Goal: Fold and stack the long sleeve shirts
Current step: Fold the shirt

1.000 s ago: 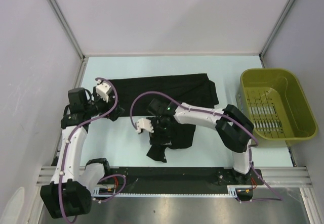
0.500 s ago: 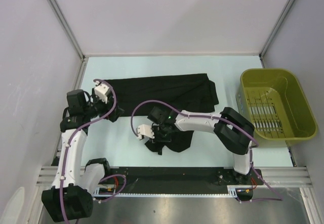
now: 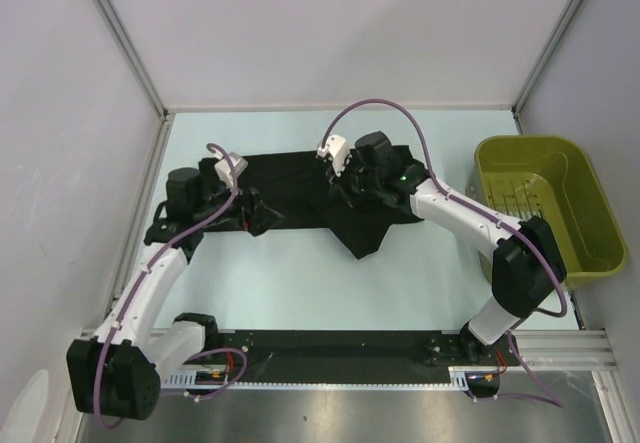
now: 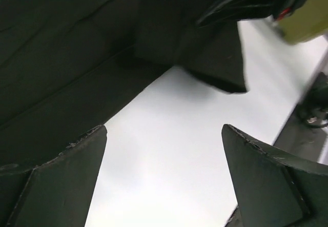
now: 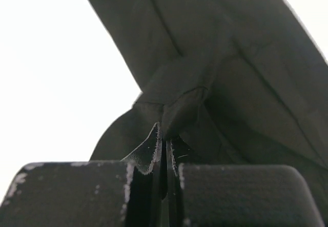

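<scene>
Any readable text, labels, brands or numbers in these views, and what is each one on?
No readable text in any view.
Black shirt: plain, no print or tag showing.
Green basket: no label visible.
Left arm and right arm: no legible markings.

Shirt (image 3: 300, 188) plain black, no print; basket (image 3: 545, 144) olive-green; tbl (image 3: 300, 283) pale mint.

shirt (image 3: 292, 179) on table (image 3: 300, 285), basket (image 3: 527, 142) at right
</scene>
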Controlling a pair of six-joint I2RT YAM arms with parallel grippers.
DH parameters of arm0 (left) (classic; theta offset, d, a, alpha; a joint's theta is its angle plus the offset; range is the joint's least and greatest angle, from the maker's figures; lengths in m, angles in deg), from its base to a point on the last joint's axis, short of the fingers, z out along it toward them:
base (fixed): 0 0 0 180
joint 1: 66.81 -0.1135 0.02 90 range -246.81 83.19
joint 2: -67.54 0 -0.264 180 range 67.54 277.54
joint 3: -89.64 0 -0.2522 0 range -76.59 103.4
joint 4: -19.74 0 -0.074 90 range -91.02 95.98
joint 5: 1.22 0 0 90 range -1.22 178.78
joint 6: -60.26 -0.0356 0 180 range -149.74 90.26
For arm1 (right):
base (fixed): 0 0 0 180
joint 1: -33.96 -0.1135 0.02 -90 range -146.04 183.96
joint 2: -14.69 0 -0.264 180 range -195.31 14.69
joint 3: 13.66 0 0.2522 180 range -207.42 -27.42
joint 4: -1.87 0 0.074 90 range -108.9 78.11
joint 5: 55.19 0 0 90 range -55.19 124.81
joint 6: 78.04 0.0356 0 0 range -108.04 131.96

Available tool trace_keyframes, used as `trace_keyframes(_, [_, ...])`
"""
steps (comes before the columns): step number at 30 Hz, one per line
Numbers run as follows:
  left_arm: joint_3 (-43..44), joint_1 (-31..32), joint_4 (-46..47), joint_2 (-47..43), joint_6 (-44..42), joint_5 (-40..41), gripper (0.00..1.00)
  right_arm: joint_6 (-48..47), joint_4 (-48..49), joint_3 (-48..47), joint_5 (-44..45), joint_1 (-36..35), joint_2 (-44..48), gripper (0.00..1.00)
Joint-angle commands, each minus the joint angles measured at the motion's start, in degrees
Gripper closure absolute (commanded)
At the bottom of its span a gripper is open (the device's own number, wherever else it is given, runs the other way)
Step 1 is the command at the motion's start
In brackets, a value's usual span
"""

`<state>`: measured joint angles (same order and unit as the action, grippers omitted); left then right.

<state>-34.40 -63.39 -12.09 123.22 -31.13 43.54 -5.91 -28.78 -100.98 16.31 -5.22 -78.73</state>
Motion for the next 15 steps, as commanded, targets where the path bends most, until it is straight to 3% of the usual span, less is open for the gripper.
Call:
trace_keyframes(1, [1.6,5.8,13.7,3.7,15.9,2.6,0.01,7.1,8.2,1.0,-1.4,0.4,4.1,1.0])
trace_keyframes(6, [2.5,8.3,20.9,9.3,17.4,1.5,0.0,8.6,10.0,2.5,-5.9,1.1,6.8,1.0])
trace_keyframes(15, [3.5,10.9,25.8,16.2,8.4,-6.4,0.01,2.3,11.6,9.1,-13.7,1.3,14.4,1.0])
